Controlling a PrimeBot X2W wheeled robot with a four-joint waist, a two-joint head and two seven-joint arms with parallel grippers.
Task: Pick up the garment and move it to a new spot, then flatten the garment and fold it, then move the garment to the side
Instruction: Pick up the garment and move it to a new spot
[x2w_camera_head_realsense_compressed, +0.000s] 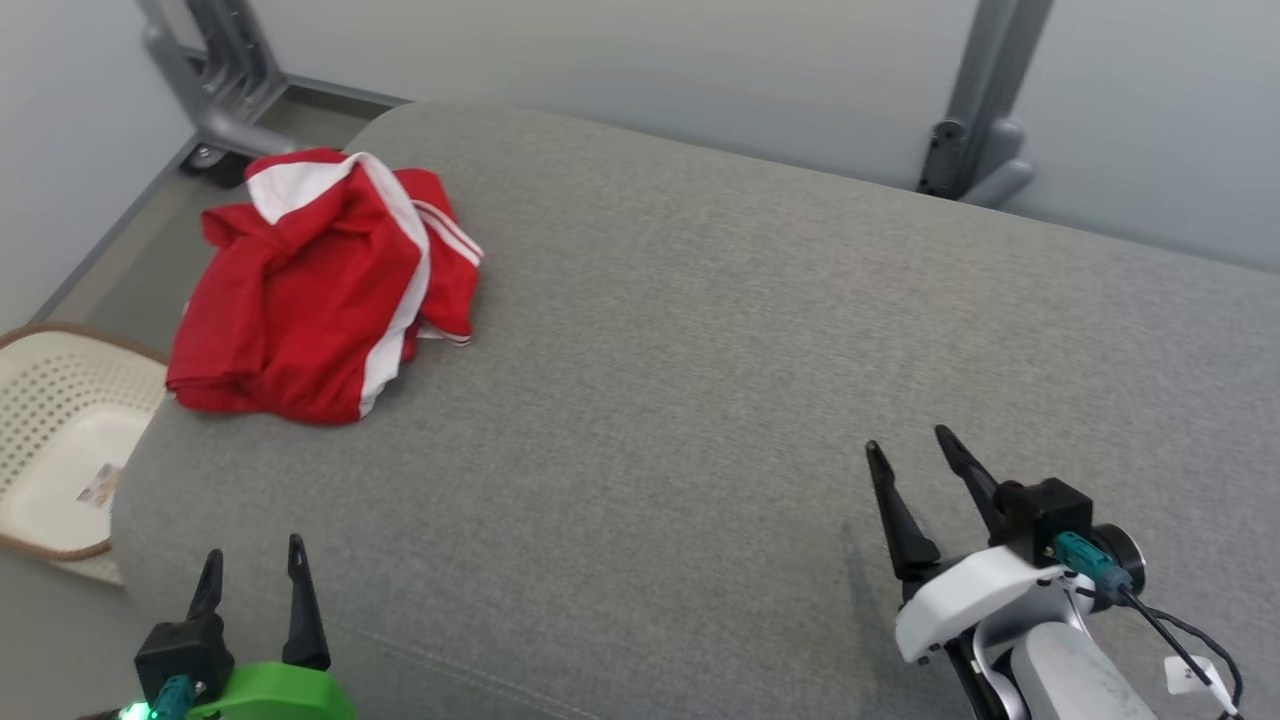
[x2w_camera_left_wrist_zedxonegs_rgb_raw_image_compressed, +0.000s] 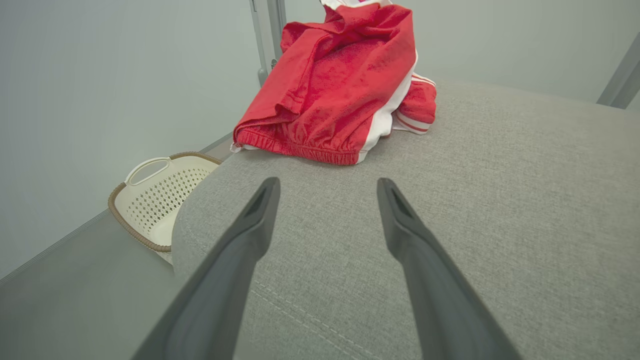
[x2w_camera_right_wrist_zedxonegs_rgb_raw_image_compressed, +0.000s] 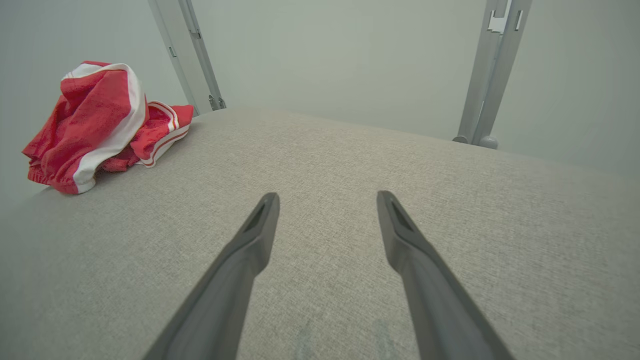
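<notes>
The garment (x2w_camera_head_realsense_compressed: 315, 285) is a red pair of shorts with white side stripes, lying crumpled at the far left corner of the grey cushioned surface (x2w_camera_head_realsense_compressed: 700, 350). The left wrist view has the garment (x2w_camera_left_wrist_zedxonegs_rgb_raw_image_compressed: 335, 85) straight ahead, elastic waistband toward me; in the right wrist view the garment (x2w_camera_right_wrist_zedxonegs_rgb_raw_image_compressed: 100, 125) lies far to the left. My left gripper (x2w_camera_head_realsense_compressed: 253, 560) hovers open at the near left edge, well short of the cloth. Over on the near right, my right gripper (x2w_camera_head_realsense_compressed: 910, 445) is open too, nothing between its fingers. Both fingers pairs (x2w_camera_left_wrist_zedxonegs_rgb_raw_image_compressed: 327, 185) (x2w_camera_right_wrist_zedxonegs_rgb_raw_image_compressed: 327, 197) stand spread above bare fabric.
A cream perforated basket (x2w_camera_head_realsense_compressed: 50, 440) sits on the floor left of the cushion, also seen as the basket (x2w_camera_left_wrist_zedxonegs_rgb_raw_image_compressed: 155, 200) from the left wrist. Grey metal frame legs (x2w_camera_head_realsense_compressed: 975, 110) stand behind the surface against a pale wall. The cushion's left edge drops off beside the garment.
</notes>
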